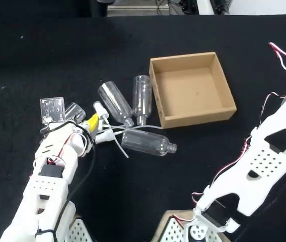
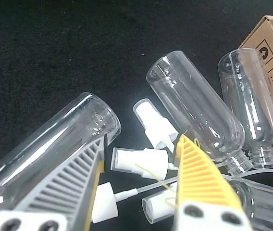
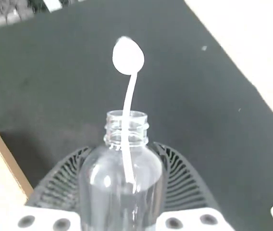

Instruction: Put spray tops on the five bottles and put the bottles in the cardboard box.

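Bottle (image 3: 119, 187) gripped by right claw (image 3: 122, 148); left claw (image 2: 142, 142) spread.

Box (image 1: 198, 120) sits right of centre in the high view. Just left of it lies a bottle (image 1: 142, 99), with a second bottle (image 1: 115, 103) left of that and a third bottle (image 1: 148, 142) lying across below them. Further left, spray tops (image 1: 102, 132) are clustered at the left gripper (image 1: 86, 123), with a fourth bottle (image 1: 75, 111) beside it. A fifth bottle (image 3: 122, 192) sits between the right gripper (image 3: 122, 149) fingers.
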Controlling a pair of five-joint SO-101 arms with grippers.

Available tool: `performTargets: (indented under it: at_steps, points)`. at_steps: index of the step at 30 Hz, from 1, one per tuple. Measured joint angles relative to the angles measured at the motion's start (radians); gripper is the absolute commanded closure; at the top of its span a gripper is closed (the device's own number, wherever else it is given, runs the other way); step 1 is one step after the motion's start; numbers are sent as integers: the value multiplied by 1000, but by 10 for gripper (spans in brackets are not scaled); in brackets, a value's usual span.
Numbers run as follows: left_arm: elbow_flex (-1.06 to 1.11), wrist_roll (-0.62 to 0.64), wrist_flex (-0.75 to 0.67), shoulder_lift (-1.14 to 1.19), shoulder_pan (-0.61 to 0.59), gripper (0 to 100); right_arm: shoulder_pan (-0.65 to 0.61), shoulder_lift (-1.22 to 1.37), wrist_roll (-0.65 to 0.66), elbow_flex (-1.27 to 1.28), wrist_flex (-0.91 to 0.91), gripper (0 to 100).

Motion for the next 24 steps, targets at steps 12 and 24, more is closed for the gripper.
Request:
performTargets:
  at_steps: [12,24]
  points:
    - [0,0,0,0,0,766,-2,-245,-31,35,0,988]
    - [0,0,0,0,0,766,-150,-695,-58,597,0,988]
